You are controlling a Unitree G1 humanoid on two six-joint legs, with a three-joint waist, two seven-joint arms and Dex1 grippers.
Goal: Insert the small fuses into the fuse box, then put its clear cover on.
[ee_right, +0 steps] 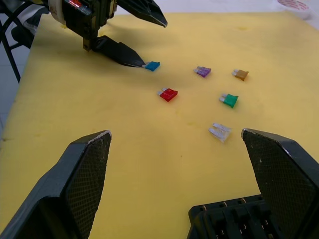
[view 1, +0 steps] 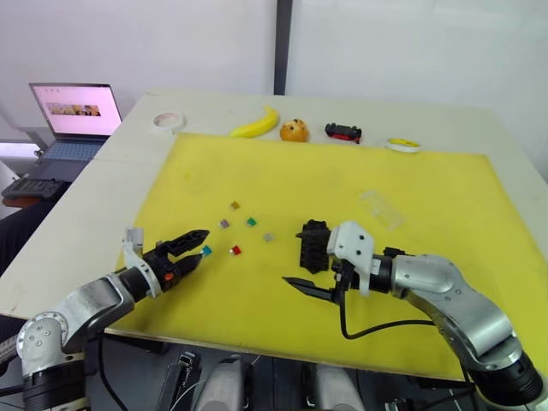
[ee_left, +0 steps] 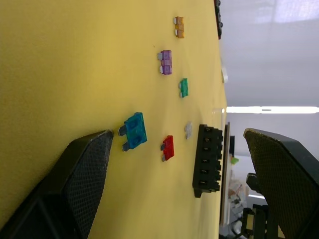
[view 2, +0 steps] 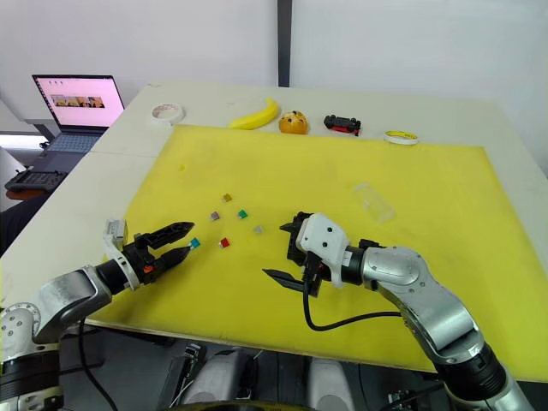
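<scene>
Several small fuses lie loose on the yellow mat point(view 1: 428, 188): brown-yellow point(view 1: 235, 205), purple point(view 1: 223, 223), green point(view 1: 251, 222), grey point(view 1: 268, 236), red point(view 1: 235, 250) and teal point(view 1: 206, 251). My left gripper point(view 1: 199, 245) is open low over the mat, and its lower fingertip nearly touches the teal fuse point(ee_right: 152, 65). The black fuse box point(view 1: 313, 247) lies right of the fuses, slots up. My right gripper point(view 1: 295, 257) is open around the box's near end, with nothing held. The clear cover point(view 1: 381, 208) lies on the mat beyond the box.
Along the mat's far edge lie a banana point(view 1: 257, 125), an orange-brown bun point(view 1: 294, 130), a red-and-black toy car point(view 1: 342, 132) and a yellow tape roll point(view 1: 402, 145). A white tape roll point(view 1: 168, 121) and a laptop point(view 1: 75, 116) sit at the far left.
</scene>
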